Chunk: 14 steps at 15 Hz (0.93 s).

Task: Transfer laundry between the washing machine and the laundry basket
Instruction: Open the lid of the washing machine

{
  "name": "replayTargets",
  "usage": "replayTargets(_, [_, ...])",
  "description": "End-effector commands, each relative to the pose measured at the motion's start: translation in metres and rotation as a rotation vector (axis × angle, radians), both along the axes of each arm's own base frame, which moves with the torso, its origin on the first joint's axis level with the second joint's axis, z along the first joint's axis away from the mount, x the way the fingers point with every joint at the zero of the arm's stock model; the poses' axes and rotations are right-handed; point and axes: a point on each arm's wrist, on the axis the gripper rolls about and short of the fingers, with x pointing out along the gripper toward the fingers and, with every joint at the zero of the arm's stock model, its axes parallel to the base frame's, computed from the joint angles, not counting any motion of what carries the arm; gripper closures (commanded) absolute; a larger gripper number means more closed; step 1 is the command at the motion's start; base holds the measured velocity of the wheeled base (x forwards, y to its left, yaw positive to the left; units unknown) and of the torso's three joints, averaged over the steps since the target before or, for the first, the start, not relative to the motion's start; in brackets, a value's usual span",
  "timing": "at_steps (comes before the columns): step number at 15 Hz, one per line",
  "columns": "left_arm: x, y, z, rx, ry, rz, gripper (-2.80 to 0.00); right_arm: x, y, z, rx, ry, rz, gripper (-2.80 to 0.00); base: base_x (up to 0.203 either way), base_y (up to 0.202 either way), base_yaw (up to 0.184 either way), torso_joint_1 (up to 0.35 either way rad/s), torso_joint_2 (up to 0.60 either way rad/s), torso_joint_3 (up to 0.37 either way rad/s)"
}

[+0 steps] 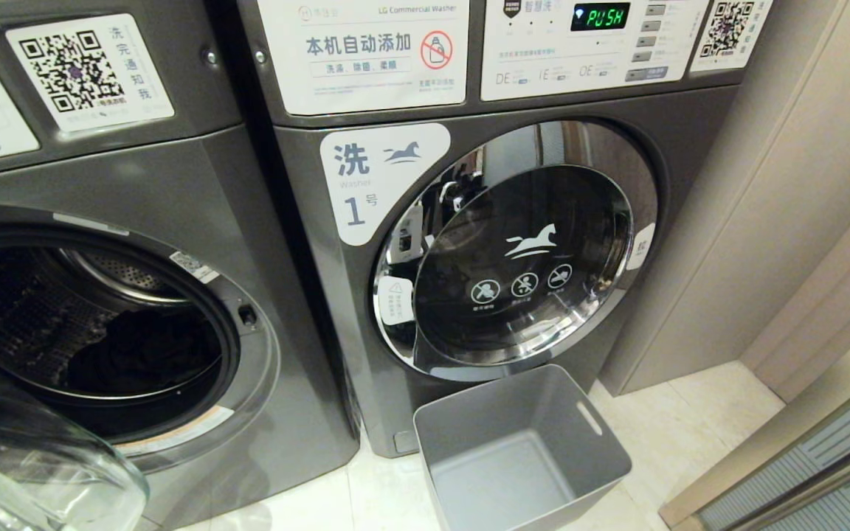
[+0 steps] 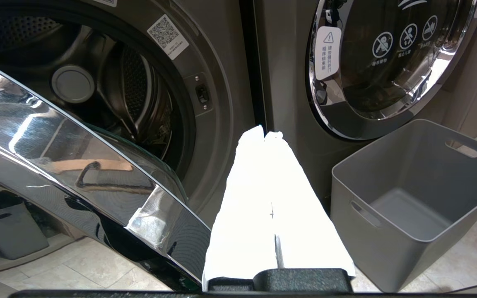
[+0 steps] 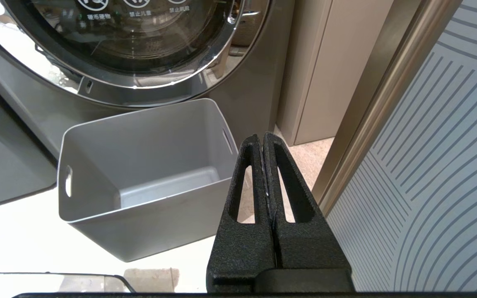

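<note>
The left washing machine point(image 1: 196, 177) stands with its door open; dark laundry point(image 1: 141, 354) lies low in the drum point(image 2: 97, 82). An empty grey laundry basket point(image 1: 521, 450) point(image 2: 412, 207) point(image 3: 147, 182) sits on the floor before the right washer. My left gripper point(image 2: 265, 133), wrapped in white, is shut and empty, hanging between the open door and the basket, short of the drum opening. My right gripper point(image 3: 262, 138) is shut and empty, beside the basket's right end. Neither arm shows in the head view.
The open glass-and-chrome door point(image 2: 77, 174) point(image 1: 34, 464) juts out at the lower left. The right washer point(image 1: 513, 251), marked 1, has its door closed and shows PUSH. A beige wall panel point(image 1: 786, 221) and a striped sliding door point(image 3: 429, 186) bound the right.
</note>
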Motion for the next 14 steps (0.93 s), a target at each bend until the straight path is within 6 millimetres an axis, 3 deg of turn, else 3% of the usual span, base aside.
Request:
replayTargets(1, [-0.0002, 0.0, 0.0, 0.004, -0.003, 0.0, 0.0, 0.0, 0.0, 0.0001, -0.001, 0.0, -0.001, 0.0, 0.0, 0.0, 0.0, 0.0, 0.0, 0.0])
replayTargets(7, [-0.0001, 0.0, -0.0001, 0.105, -0.021, 0.023, 0.0, 0.0, 0.0, -0.0001, -0.001, 0.001, 0.0, 0.0, 0.0, 0.0, 0.0, 0.0, 0.0, 0.0])
replayTargets(14, [-0.0001, 0.0, -0.0004, 0.096, -0.016, 0.019, 0.0, 0.0, 0.0, 0.0001, 0.001, 0.0, 0.0, 0.0, 0.0, 0.0, 0.0, 0.0, 0.0, 0.0])
